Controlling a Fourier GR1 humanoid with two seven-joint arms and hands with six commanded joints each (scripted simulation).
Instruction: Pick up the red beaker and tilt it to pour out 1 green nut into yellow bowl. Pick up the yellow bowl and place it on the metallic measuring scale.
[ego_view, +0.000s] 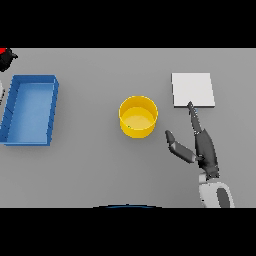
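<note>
The yellow bowl (138, 116) stands upright in the middle of the table; a tiny dark speck shows low on its inner wall, too small to identify. The metallic measuring scale (193, 90), a pale square plate, lies to the bowl's right. My right hand (205, 147) rests open between them, fingers straight with their tips at the scale's near edge and the thumb spread toward the bowl without touching it. Only a sliver of the red beaker (4, 51) shows at the far left edge, with my dark left hand (8, 59) right against it, mostly cut off.
A blue rectangular bin (30, 109) sits at the left side of the table, below the beaker. A white piece of my left arm (1, 92) shows at the left edge beside it.
</note>
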